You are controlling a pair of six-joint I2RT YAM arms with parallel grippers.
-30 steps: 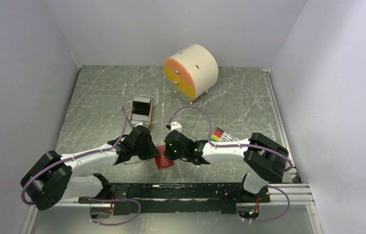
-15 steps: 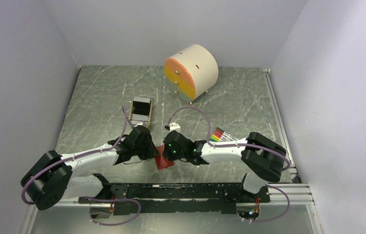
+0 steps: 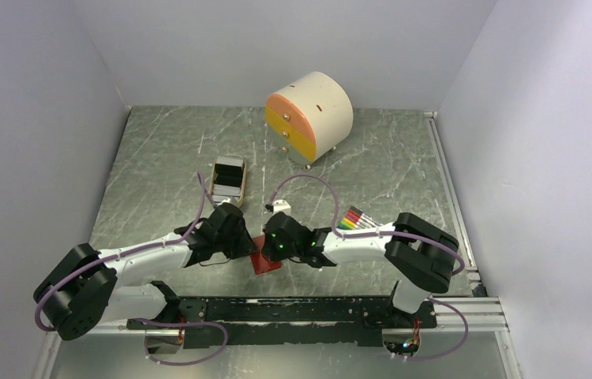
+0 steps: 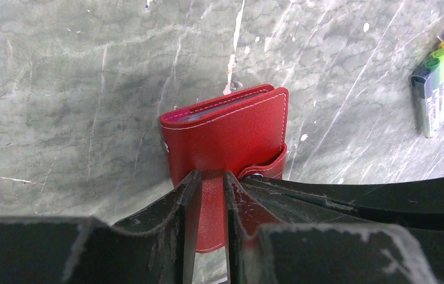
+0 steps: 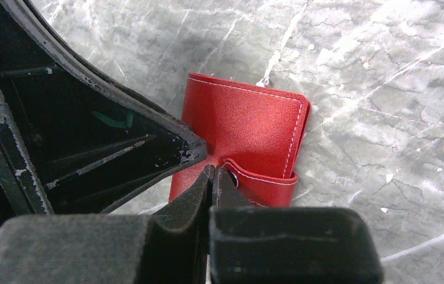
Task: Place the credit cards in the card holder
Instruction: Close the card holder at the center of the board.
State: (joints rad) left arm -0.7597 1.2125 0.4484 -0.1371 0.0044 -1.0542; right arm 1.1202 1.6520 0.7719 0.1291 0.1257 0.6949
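Two claws meet on the card holder point(image 4: 231, 133), which I see lying near-centre on the table point(image 3: 159, 158): left gripper point(image 4: 210, 177) barely spread, over its cover; right gripper point(image 5: 212, 171) pressed together on the tab point(image 5: 267, 174), tip hidden.

From above I am seeing only a red part of the card holder point(image 3: 266, 263), because both wrists are covering the rest. In the left wrist view the left gripper point(image 4: 208, 177) is hiding the holder's near edge, and I am failing to tell whether its fingers are clamping the holder or only pressing on its face. The credit cards point(image 4: 208, 109) are showing as one thin grey sliver (no counting them). The right gripper point(image 5: 212, 173) is masking the end of the tab point(image 5: 261, 173), so I am unable to say whether it is pinching it. The frame edge is cutting off the marker bundle point(image 4: 441, 83).
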